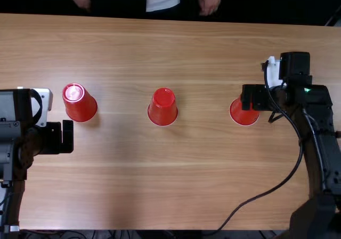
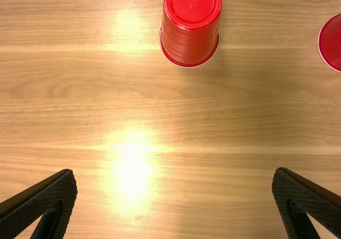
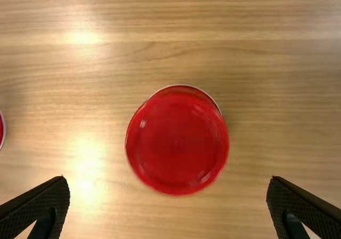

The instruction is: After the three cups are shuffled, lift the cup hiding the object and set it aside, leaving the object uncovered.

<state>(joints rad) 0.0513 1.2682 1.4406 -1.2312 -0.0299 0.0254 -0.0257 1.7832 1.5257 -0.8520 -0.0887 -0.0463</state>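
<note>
While both arms stand in from the near edge of the light brown wooden table (image 1: 170,196), each gripper is spread wide and grips nothing. The left gripper (image 1: 66,137) sits at the table's left side, slightly nearer than the row of cups. Its flat black fingers (image 2: 48,202) are set far apart over bare wood. The right gripper (image 1: 250,98) is positioned over the right-hand red plastic cup (image 1: 242,115). The right gripper's fingers (image 3: 306,207) lie to either side of that cup, apart from its wall. In the right wrist view the cup's round base faces the camera. The three cups stand upside down in one row across the middle of the table, well apart from each other. The left-hand red plastic cup (image 1: 80,101) stands just beyond the left gripper. The middle red plastic cup (image 1: 162,107) stands between the other two.
</note>
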